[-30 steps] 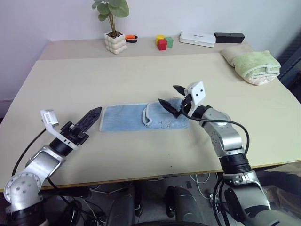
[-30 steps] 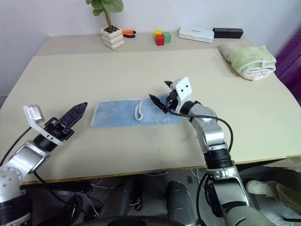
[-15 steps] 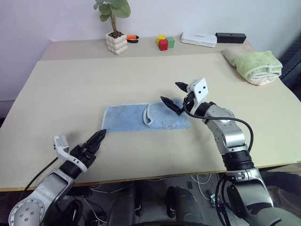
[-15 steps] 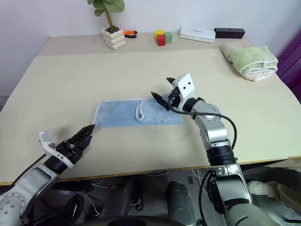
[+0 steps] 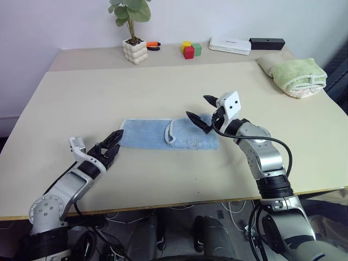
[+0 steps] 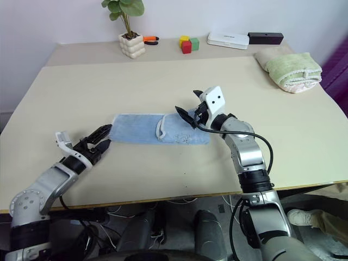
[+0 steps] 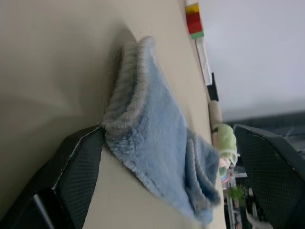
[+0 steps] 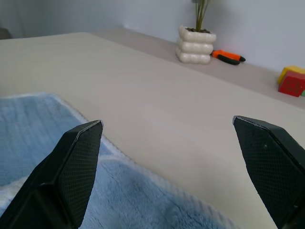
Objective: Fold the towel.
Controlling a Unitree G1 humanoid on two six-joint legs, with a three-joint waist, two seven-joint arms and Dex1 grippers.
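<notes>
The towel [image 5: 166, 134] lies mid-table, part-folded. My left gripper [image 5: 111, 142] stands apart at its near corner (lower finger touching); my right gripper [image 5: 199, 112] gapes above. Risk: pinching one layer.

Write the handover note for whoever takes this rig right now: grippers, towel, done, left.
Left gripper: open, low on the table at the towel's left end, one finger touching its corner.
Right gripper: open, above the towel's right end, holding nothing.
Towel: a long blue strip flat at mid-table, its white edging curled up near the middle.
Done: lengthwise fold, apparently.
Left: grip an end and fold it across.
</notes>
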